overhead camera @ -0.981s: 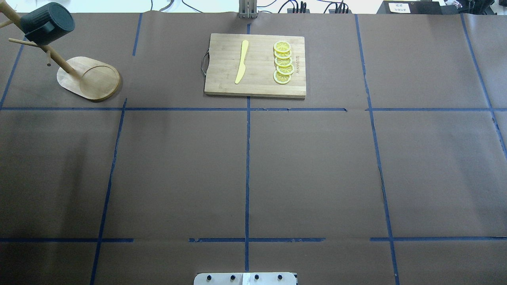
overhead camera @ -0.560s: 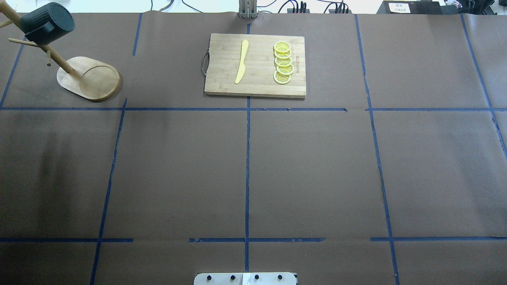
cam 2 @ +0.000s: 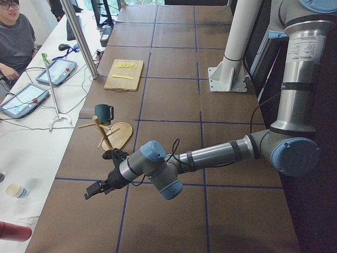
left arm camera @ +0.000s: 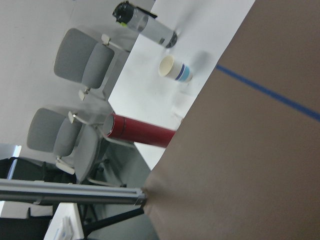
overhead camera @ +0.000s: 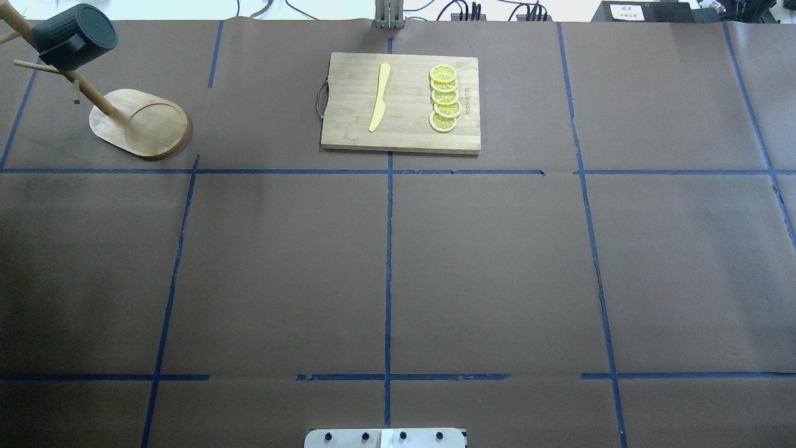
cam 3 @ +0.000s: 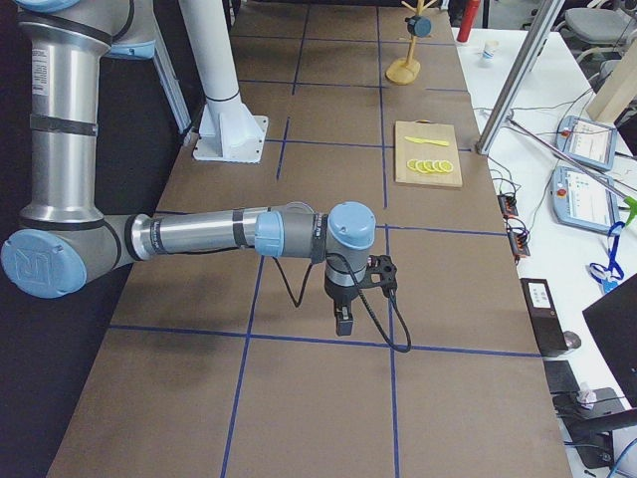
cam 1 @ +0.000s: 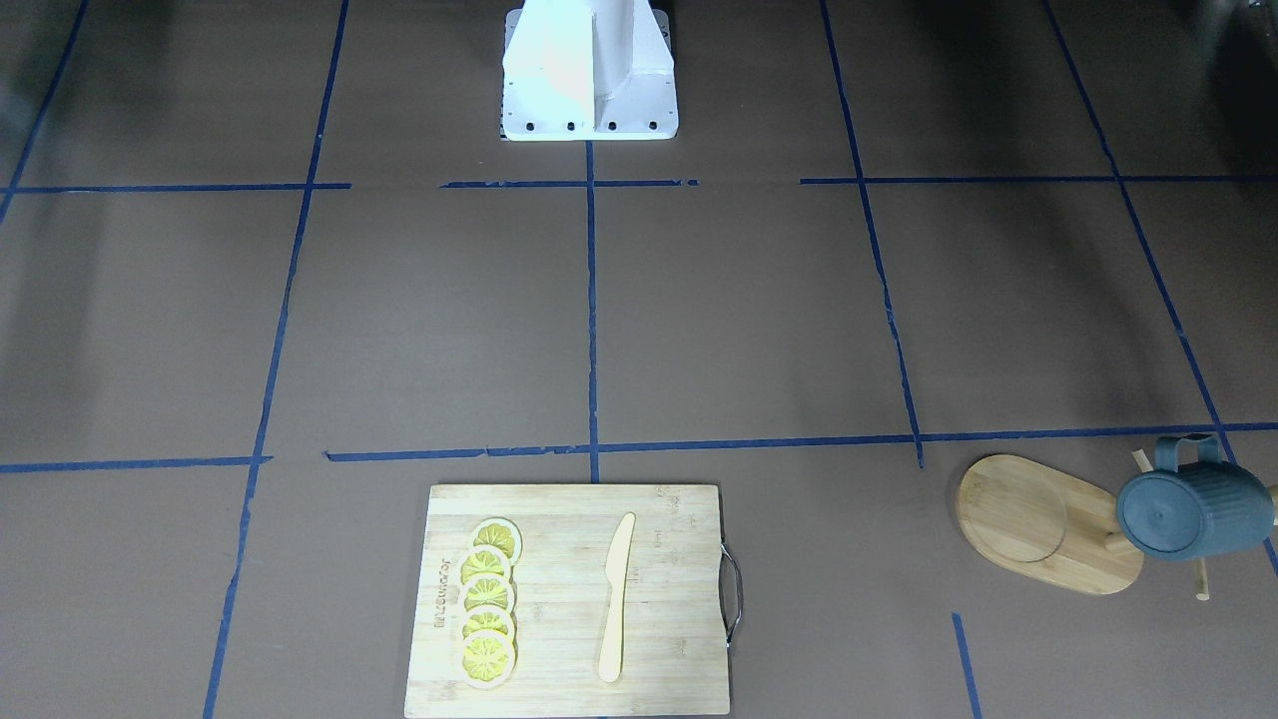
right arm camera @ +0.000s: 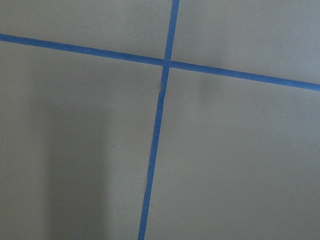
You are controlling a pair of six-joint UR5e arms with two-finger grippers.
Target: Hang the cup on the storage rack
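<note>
Cup point(overhead camera: 74, 36) scarcely moved on rack point(overhead camera: 140, 121); left hand point(cam 2: 90, 194) angled down, grip unclear.

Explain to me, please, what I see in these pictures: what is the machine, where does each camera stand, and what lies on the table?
The machine is a robot with two arms at a table. Two pictures look down on the table from opposite sides; two look along it from its ends, showing the left arm and the right arm; two come from cameras on the wrists. Neither arm seems to hold anything; whether the jaws are open I cannot tell. The cup hangs on the storage rack at a corner. A cutting board bears a yellow knife and lemon slices.
</note>
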